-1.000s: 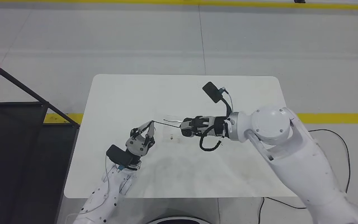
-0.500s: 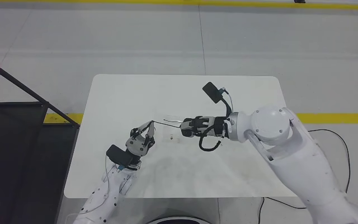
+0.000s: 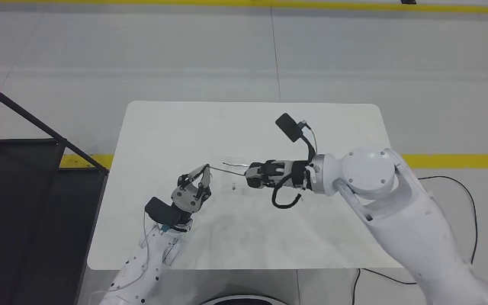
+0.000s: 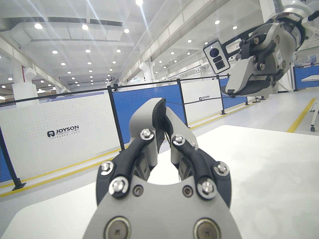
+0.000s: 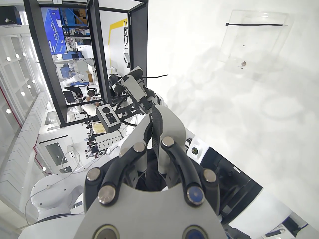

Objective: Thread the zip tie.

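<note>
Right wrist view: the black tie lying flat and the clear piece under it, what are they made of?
Black tie: probably plastic, matte; thin straight strip with a small head. Clear piece: likely acrylic or similar hard plastic, glossy; the table shows through, edges catch light.

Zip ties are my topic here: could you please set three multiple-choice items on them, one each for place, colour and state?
1. Where does the spare zip tie lie?
A) on a clear plate on the table
B) on the floor
C) across the robot's arm

2. What colour is the zip tie at the left claw?
A) white
B) black
C) yellow

3. How is the left claw?
A) wide open
B) lying flat on the table
C) shut on the zip tie

Answers: 1 A, it lies along one edge of the clear plate. 2 B, a thin black strip juts from the claw. 3 C, the pads press together with the tie coming out between them.
</note>
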You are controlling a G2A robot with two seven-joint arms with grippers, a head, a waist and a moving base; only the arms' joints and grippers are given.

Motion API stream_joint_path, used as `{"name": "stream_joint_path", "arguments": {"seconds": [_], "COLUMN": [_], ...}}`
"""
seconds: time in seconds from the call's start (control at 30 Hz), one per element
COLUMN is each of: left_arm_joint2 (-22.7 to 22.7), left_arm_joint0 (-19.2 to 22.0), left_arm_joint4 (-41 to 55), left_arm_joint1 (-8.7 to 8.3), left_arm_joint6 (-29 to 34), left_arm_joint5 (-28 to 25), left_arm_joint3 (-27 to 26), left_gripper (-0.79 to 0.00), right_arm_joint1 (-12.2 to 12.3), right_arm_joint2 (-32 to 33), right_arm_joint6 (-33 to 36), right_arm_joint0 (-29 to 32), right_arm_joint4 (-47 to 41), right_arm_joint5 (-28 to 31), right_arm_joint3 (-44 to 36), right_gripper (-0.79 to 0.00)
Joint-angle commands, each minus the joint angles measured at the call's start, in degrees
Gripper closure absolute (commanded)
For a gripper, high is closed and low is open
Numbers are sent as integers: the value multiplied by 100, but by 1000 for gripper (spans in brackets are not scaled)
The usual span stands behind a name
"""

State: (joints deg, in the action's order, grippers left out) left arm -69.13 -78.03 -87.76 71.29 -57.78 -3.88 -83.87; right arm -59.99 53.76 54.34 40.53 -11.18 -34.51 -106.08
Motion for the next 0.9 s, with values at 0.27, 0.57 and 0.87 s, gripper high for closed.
{"name": "stream_joint_path", "arguments": {"seconds": [0.27,0.57,0.87], "left_arm_joint2": [0,0,0], "left_arm_joint0": [0,0,0], "left_arm_joint4": [0,0,0], "left_arm_joint1": [0,0,0], "left_arm_joint6": [0,0,0], "left_arm_joint5": [0,0,0], "left_arm_joint3": [0,0,0], "left_gripper": [0,0,0], "right_arm_joint1": [13,4,-20], "right_arm_joint2": [32,17,-43], "right_arm_joint6": [24,-2,-28], "right_arm_joint0": [53,32,-38], "right_arm_joint4": [-13,-51,-94], "right_arm_joint5": [72,46,-10], "right_arm_joint3": [-19,-3,61], "right_gripper": [0,0,0]}}
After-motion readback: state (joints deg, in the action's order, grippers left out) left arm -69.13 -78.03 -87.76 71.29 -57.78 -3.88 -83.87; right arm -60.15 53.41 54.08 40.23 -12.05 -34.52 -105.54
